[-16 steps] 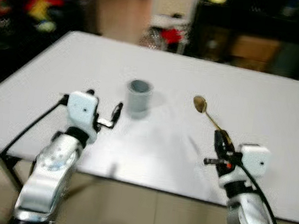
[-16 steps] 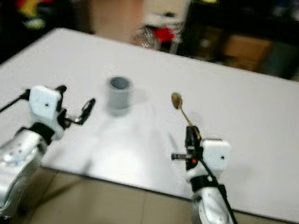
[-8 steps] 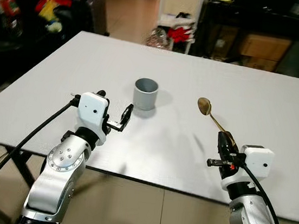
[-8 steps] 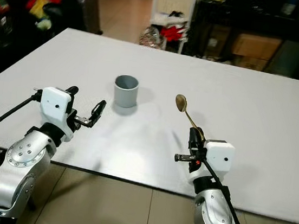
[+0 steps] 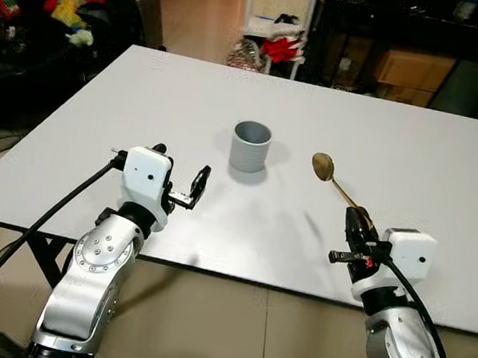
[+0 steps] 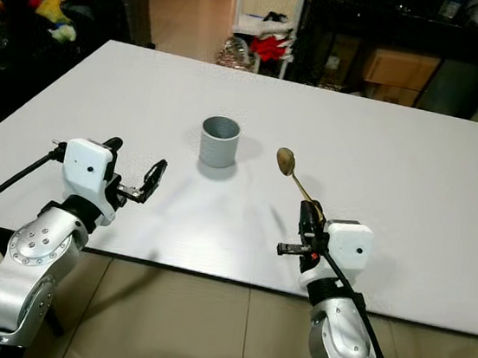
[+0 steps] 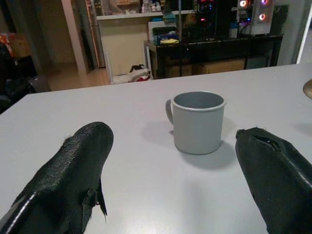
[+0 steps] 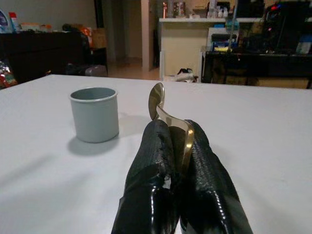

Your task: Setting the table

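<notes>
Left eye view takes in a wide white table [image 5: 415,166], its near edge running just under both arms. Against the pictures from a second ago the whole scene has shifted and sharpened: the blur of walking is gone, and the table and its things sit a little differently in frame. That reads as the camera settling, not as anything on the table being moved, so I judge the robot has arrived at its working spot and can start placing.

Next in size are the two silver arms, both raised over the near edge. The left gripper [image 5: 188,185] holds much the same pose as half a second ago, fingers spread wide and empty, aimed toward the grey mug [image 5: 251,146] that stands upright near the middle of the table, well short of contact. In the left wrist view the mug sits framed between the two black fingers [image 7: 73,170], handle turned to the far left.

The right gripper [image 6: 309,222] is clamped tight on the handle of a gold spoon [image 5: 330,177], as before; the bowl juts forward toward the far side, just right of the mug. The spoon has yet to be laid down.
</notes>
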Available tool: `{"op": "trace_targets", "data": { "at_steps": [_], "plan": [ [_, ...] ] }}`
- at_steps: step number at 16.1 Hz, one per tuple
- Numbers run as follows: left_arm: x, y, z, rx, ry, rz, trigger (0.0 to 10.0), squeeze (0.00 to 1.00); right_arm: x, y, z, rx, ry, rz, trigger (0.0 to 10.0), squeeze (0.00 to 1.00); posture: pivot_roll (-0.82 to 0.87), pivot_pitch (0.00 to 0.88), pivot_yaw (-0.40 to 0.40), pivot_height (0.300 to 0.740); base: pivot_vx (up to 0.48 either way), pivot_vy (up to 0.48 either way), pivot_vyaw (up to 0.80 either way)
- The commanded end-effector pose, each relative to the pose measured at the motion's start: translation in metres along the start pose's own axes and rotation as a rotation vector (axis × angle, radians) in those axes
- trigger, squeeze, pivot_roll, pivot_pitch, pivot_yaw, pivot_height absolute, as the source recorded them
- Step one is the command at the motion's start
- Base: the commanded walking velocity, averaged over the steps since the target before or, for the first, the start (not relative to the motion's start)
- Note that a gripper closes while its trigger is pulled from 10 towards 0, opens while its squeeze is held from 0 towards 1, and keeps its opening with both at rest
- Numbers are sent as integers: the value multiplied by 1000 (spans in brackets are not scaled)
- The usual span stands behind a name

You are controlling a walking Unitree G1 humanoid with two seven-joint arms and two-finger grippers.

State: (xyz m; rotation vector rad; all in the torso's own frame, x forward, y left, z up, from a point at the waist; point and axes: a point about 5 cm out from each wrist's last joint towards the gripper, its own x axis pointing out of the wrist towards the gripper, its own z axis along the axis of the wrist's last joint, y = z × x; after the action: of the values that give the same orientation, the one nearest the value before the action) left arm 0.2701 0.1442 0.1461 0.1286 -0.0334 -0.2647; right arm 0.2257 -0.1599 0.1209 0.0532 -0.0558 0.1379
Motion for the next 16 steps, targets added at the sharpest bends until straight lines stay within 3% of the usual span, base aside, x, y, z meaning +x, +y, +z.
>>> {"op": "trace_targets", "data": {
  "at_steps": [1, 2, 11, 16],
  "plan": [
    [2, -3, 5, 14, -11, -9, 10000, 0, 1, -6, 0, 8, 7, -12, 10000, 0, 22, 0, 1, 740, 0, -480, 0],
    [2, -4, 5, -23, -15, -10, 10000, 0, 3, -7, -1, 29, 10, -20, 10000, 0, 25, 0, 0, 740, 0, 0, 0],
    [-6, -13, -11, 29, 109, -187, 10000, 0, 20, -8, -30, 64, 84, -2, 10000, 0, 37, 0, 28, 740, 0, 0, 0],
    [-7, -9, -10, 44, 121, -188, 10000, 0, 43, 10, -42, 52, 102, 113, 10000, 0, 53, 0, 19, 740, 0, 0, 0]
  ]
}}
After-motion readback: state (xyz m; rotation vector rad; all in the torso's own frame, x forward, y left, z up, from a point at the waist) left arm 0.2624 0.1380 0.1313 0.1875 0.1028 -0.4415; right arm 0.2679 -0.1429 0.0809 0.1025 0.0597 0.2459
